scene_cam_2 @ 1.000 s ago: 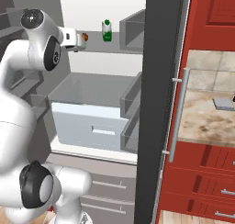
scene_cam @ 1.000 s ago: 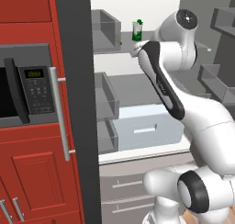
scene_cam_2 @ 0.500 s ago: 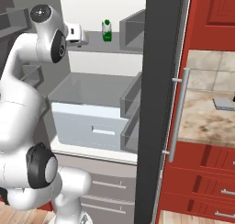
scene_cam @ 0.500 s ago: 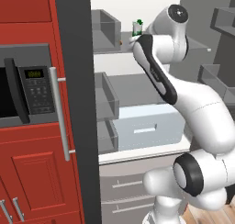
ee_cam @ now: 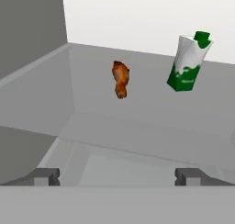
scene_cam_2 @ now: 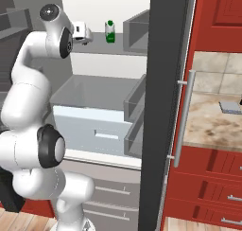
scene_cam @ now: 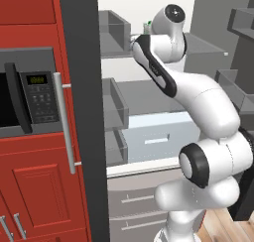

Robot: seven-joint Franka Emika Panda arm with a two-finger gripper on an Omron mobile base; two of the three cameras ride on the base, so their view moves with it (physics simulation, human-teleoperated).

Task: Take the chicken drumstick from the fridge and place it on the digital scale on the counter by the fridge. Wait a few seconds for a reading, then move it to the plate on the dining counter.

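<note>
Brown chicken drumstick (ee_cam: 120, 79) — well beyond the wide-open pincer (ee_cam: 117, 176).

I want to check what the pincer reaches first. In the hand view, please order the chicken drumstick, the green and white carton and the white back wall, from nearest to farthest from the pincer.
1. Chicken drumstick, shelf centre-left.
2. Carton, standing to its right, slightly deeper.
3. Back wall, behind both.

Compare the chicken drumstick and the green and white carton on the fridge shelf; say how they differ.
The chicken drumstick is brown and irregular, while the carton is green and white, boxy, with a green cap. The drumstick lies on the shelf; the carton stands on its base. The drumstick looks smaller than the carton. In the hand view the drumstick sits left of the carton, apart from it. Both rest on the same pale grey fridge shelf.
</note>
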